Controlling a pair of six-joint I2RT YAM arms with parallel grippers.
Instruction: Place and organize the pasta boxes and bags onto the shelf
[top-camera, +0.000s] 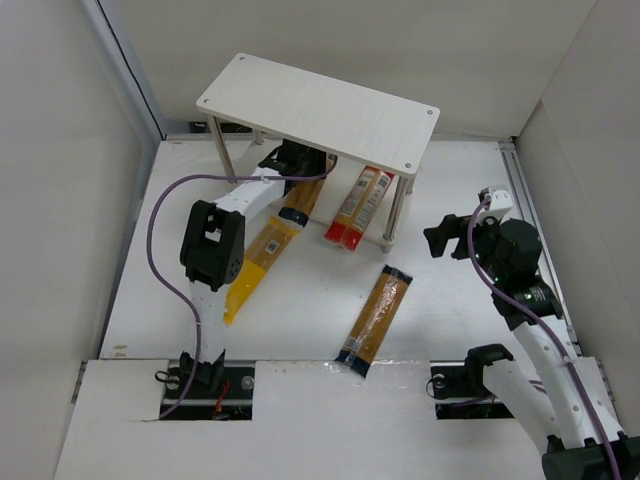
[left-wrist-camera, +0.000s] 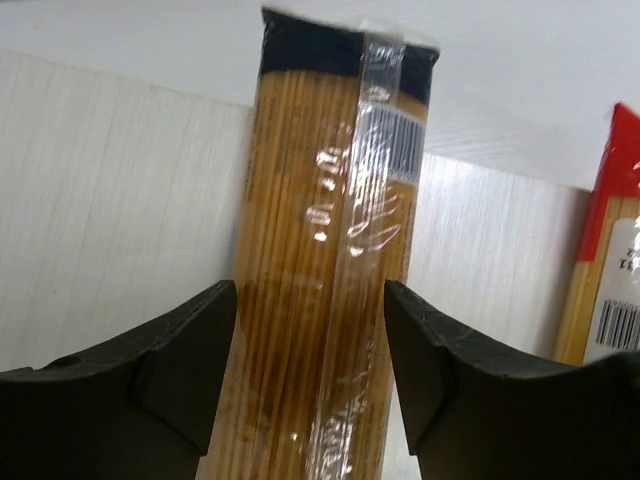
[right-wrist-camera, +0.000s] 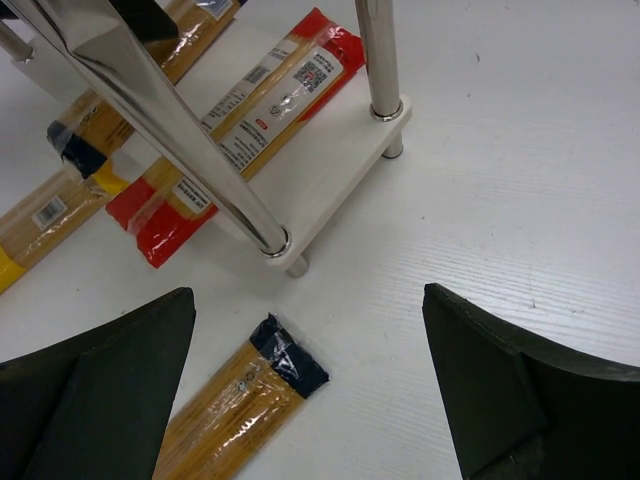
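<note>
The shelf (top-camera: 320, 108), a two-tier rack of pale wood boards on thin metal legs, is standing at the far side of the desk (top-camera: 445, 310). Two red-ended spaghetti bags are lying flat on the lower board, their near ends sticking out past the front edge. Left of them, a clear spaghetti bag (left-wrist-camera: 300, 250) is lying lengthwise on the same board. Its near dark end is meeting the far end of a bright yellow bag (top-camera: 233, 304), which is lying slanted on the desk. A second clear spaghetti bag (top-camera: 375, 318) is lying apart on the desk, in front of the shelf.
</note>
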